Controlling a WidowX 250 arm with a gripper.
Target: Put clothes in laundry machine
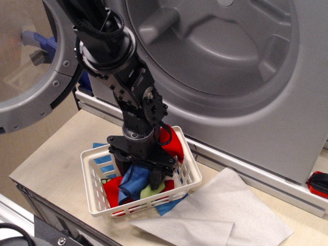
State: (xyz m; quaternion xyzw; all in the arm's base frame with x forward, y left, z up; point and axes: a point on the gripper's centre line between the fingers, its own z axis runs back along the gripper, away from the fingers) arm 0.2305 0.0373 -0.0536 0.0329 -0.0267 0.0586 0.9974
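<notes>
The clothes lie in a white lattice basket [97,205] on the table: a red piece [174,141], a blue piece [132,182] and a yellow-green piece [147,190]. My black gripper [137,171] reaches straight down into the basket. Its jaws stand apart on either side of the blue piece and press into the pile. The laundry machine's open drum [215,46] rises right behind the basket, and its porthole door [31,77] is swung open at the left.
A large pale grey sheet [220,215] lies on the table right of the basket. A blue scrap [166,206] pokes out under the basket's front corner. A red and black object [319,183] sits at the right edge. The table's front edge runs along the lower left.
</notes>
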